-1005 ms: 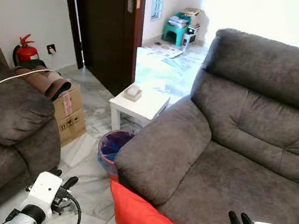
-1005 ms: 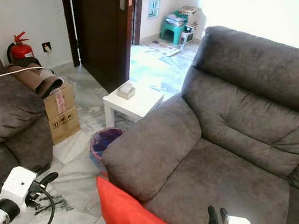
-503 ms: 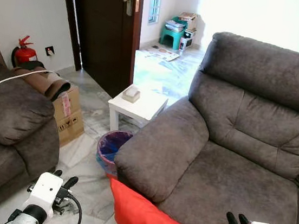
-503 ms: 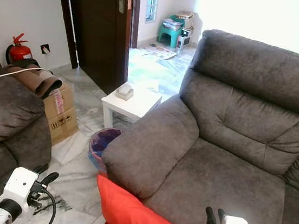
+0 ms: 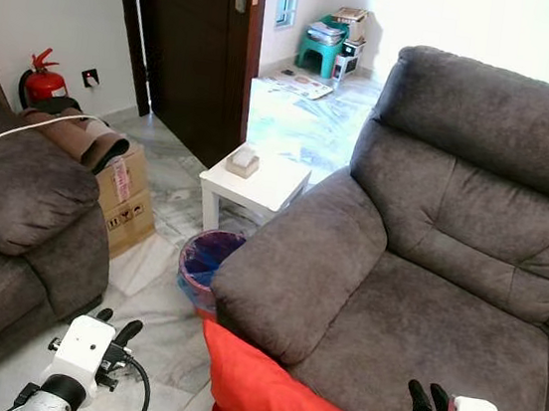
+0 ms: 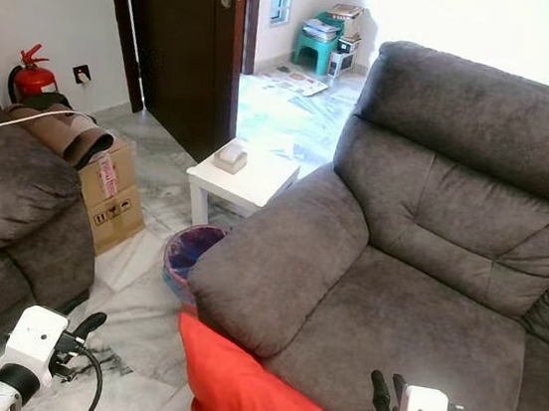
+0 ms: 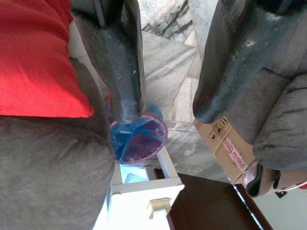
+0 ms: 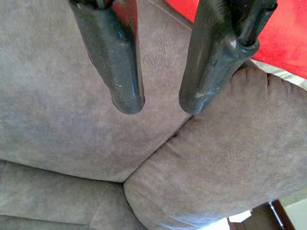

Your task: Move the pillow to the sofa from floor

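Left eye view shows us the red pillow (image 5: 276, 396) low in the middle, leaning against the front of the grey sofa (image 5: 445, 287) just beside its armrest, its upper corner pointing up toward the armrest and its long edge slanting down to the robot's right; whether its lower part touches the floor (image 5: 157, 301) we cannot tell. Neither of our grippers touches it; the left gripper (image 5: 117, 332) is held low over the floor to the pillow's left with its fingers (image 7: 122, 62) apart; the right gripper (image 5: 426, 403) hangs over the sofa seat to the pillow's right, its fingers (image 8: 112, 57) apart too, holding nothing. Beyond the pillow a bin (image 5: 207, 262) with a blue liner stands beside the armrest; what it holds we cannot tell; behind it is a small white table (image 5: 257, 183) with a box (image 5: 244, 162) on top; a cardboard box (image 5: 125, 197) sits against the second sofa (image 5: 12, 223).
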You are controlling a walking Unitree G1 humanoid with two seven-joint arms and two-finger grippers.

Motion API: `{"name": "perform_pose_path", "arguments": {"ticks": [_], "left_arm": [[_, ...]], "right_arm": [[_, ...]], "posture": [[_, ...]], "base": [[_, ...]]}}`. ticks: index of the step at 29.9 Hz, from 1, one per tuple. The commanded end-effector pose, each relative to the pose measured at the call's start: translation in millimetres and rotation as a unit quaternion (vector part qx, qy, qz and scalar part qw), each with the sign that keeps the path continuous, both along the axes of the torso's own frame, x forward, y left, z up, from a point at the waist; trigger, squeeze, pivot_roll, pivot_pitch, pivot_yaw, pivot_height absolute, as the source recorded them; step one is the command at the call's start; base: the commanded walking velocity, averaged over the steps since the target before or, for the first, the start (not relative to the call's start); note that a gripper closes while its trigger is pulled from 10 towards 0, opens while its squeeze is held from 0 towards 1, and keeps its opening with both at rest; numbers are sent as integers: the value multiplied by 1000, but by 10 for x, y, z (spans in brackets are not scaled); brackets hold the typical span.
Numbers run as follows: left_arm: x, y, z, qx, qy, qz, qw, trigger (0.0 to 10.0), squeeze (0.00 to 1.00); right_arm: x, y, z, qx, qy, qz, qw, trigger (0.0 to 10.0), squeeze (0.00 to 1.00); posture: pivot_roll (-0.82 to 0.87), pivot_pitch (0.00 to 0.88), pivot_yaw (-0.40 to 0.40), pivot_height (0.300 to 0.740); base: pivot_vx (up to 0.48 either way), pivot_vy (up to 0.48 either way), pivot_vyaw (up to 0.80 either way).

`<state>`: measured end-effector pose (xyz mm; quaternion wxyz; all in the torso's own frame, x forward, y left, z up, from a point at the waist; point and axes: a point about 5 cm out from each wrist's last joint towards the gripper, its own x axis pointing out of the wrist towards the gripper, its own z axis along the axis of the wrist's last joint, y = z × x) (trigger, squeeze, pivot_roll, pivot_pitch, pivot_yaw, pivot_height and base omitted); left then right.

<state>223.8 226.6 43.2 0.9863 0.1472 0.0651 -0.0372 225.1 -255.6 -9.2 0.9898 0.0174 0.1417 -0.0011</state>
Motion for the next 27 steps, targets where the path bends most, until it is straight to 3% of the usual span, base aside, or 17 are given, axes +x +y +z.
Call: {"name": "perform_pose_path", "arguments": {"ticks": [1, 9, 27], "left_arm": [[-33, -5, -51, 2, 11, -1, 1000, 10000, 0], [-12, -12, -36, 2, 8, -2, 1000, 10000, 0], [13, -45, -3, -2, 4, -3, 1000, 10000, 0]], "right_arm": [[-40, -7, -29, 5, 6, -6, 1000, 10000, 0], [-34, 27, -58, 3, 19, -2, 1000, 10000, 0], [-32, 24, -44, 9, 10, -7, 1000, 10000, 0]], "posture": [[132, 88, -21, 695], [135, 99, -20, 660], [142, 103, -24, 660]], "base": [[0, 0, 0], [0, 0, 0], [0, 0, 0]]}}
